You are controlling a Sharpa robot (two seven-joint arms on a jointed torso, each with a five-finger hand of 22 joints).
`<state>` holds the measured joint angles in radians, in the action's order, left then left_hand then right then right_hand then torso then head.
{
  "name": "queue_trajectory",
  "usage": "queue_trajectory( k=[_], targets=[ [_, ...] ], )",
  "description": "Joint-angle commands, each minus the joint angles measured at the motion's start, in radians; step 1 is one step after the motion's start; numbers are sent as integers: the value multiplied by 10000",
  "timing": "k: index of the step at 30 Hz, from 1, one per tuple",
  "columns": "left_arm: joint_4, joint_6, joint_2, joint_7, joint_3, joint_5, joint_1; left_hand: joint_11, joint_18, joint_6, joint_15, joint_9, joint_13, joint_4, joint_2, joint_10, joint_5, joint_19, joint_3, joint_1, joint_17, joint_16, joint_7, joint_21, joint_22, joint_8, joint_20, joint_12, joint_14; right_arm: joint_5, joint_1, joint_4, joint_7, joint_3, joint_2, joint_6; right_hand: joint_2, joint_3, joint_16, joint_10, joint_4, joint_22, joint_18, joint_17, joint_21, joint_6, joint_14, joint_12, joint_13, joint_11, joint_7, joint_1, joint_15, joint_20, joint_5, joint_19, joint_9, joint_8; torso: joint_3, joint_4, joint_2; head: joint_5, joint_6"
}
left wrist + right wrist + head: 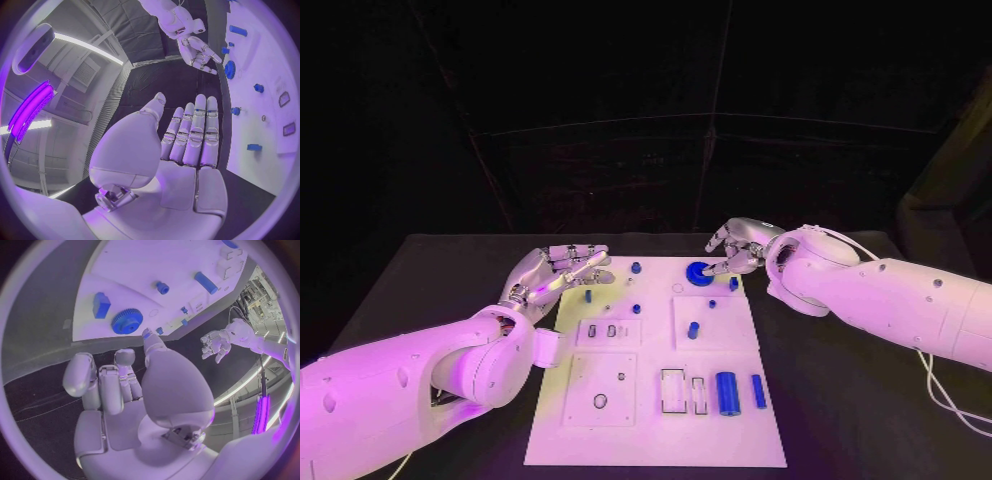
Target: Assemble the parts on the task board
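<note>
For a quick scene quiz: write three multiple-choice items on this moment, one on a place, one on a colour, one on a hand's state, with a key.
1. Where does the blue gear lie on the task board?
A. at its far end, by the right hand
B. at its near end
C. off the board, on the table

2. What colour is the cylinder lying near the board's near end?
A. red
B. blue
C. yellow

3. How is the left hand?
A. gripping the gear
B. pressing a peg
C. open, holding nothing

Key: 1 A, the gear sits at the far edge, just before the right hand. 2 B, it is blue like the other parts. 3 C, the left wrist view shows its fingers straight and the palm bare.
</note>
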<state>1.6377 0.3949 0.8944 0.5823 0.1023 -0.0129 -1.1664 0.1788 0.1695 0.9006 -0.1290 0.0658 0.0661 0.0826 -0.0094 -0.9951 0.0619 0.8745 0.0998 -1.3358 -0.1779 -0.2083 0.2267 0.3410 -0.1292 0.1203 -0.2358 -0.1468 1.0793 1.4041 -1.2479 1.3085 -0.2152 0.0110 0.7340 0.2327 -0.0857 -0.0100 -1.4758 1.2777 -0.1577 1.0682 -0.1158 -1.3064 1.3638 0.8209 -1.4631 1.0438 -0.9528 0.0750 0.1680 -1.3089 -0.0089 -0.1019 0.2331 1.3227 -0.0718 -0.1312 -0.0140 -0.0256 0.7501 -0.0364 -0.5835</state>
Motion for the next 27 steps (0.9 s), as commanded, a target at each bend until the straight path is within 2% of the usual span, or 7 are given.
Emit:
queue_trajectory(
  k=[1,3,7,9,15,27],
  targets=[
    [-16,-148,-30,35,-8,-58,-14,6,128,27,-11,2,-15,-51,83,47,-43,-53,-9,-16,-10,46,63,-54,16,-58,-46,50,-52,-152,-28,-102,-366,8,-88,-736,-2,-103,-109,182,-77,67,206,-290,80,-49,-650,548,-617,30,23,-182,79,-30,72,72,-17,-93,-5,-2,18,-16,-32],
    [-36,-149,-43,32,-8,-57,-13,3,130,32,-10,3,-15,-64,96,48,-44,-52,-3,-26,-15,51,57,-57,20,-59,-47,54,-47,-55,-29,-167,-369,7,-162,-878,21,-186,-252,495,-130,166,224,-655,132,-28,-710,1271,-1425,43,27,-257,92,-44,73,112,-20,-171,2,2,20,-27,-36],
    [-67,-153,-64,29,-7,-57,-13,2,130,34,-9,3,-15,-69,100,49,-44,-52,-1,-30,-16,53,55,-59,21,-60,-48,55,-45,109,-28,-283,-338,6,-299,-1009,82,-400,-487,1085,-231,502,285,-1262,307,-33,-804,2700,-3030,105,67,-380,149,-108,62,252,-7,-323,-14,-11,13,-72,-45],
    [-79,-161,-74,22,-7,-57,-12,1,131,36,-9,4,-14,-76,106,49,-44,-51,3,-35,-18,56,53,-60,23,-62,-48,57,-43,208,-28,-348,-314,5,-383,-1077,114,-433,-524,1214,-233,586,297,-1363,349,-1,-821,2954,-3321,108,68,-416,167,-115,64,287,-11,-372,-12,-21,19,-63,-55],
    [-96,-126,-84,51,-7,-57,-12,-1,133,39,-7,4,-14,-84,112,47,-44,-50,7,-42,-21,59,51,-61,25,-62,-48,58,-39,364,-26,-456,-265,4,-545,-1212,201,-475,-589,1289,-182,691,313,-1542,409,116,-851,3191,-3598,100,50,-545,173,-128,166,322,-24,-491,-12,-16,14,-86,-151],
    [-113,-122,-77,53,-7,-57,-12,-9,138,58,0,8,-11,-124,141,35,-45,-40,26,-75,-34,69,45,-65,34,-64,-48,59,-18,770,-24,-782,-283,2,-784,-1197,321,-448,-634,1402,-50,819,335,-1672,473,186,-874,3402,-3853,86,33,-735,166,-124,205,373,-21,-562,-15,-16,18,-79,-195]
  ],
)
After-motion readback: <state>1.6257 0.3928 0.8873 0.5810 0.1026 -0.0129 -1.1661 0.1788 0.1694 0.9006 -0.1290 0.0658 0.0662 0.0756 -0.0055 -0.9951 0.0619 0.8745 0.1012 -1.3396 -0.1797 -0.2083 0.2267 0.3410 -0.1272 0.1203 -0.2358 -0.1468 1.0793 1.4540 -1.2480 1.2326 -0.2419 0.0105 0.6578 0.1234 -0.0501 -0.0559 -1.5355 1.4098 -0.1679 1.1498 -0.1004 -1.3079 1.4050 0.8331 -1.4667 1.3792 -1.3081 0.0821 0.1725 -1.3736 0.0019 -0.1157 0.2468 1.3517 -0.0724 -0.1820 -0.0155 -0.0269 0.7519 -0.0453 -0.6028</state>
